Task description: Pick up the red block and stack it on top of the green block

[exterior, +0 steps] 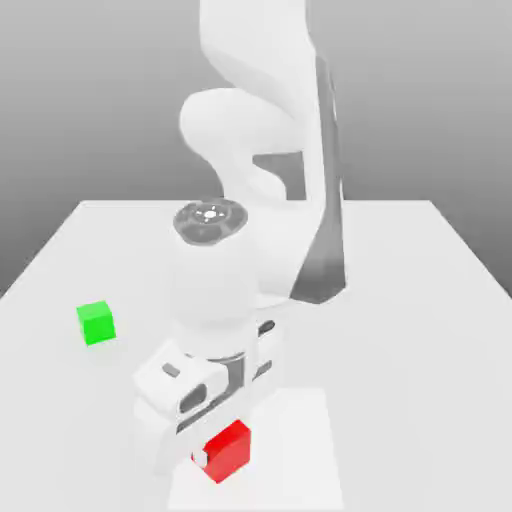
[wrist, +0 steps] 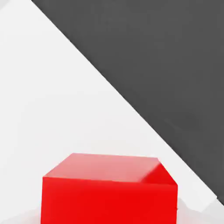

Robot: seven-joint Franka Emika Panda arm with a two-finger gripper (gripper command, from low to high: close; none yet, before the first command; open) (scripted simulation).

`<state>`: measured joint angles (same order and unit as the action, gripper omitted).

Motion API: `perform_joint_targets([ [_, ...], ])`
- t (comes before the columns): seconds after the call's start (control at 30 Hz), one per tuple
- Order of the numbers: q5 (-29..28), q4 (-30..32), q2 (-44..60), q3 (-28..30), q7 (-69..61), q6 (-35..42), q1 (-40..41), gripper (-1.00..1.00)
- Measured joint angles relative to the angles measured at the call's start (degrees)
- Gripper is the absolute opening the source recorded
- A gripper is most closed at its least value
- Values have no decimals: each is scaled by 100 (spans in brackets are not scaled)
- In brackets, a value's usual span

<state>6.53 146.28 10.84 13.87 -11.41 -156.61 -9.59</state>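
- Low on the white counter (exterior: 420, 300), the red block (exterior: 228, 450) is pinched by the jaws of the gripper (exterior: 205, 458).
- Likely light, rigid, smooth — best held by opposite flat faces.
- Well apart sits the green block (exterior: 96, 323).

The red block (exterior: 228, 451) is a bright, plain red, its top face a shade lighter than its sides, with no pattern. The green block (exterior: 96, 323) is a vivid, unmarked green. The table (exterior: 420, 300) is flat white. The arm (exterior: 260, 120) is glossy white with a dark grey strip (exterior: 327, 200) and a grey ringed cap (exterior: 209, 220). The tool (exterior: 205, 455) is white. The floor (wrist: 166, 57) is dark grey.
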Motion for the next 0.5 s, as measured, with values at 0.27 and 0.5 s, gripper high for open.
perform_joint_targets([
  [0.27,-1036,600,-1146,923,1404,501,1111,-100],
  [0.5,-1884,1205,-2004,1366,2656,724,2187,-100],
])
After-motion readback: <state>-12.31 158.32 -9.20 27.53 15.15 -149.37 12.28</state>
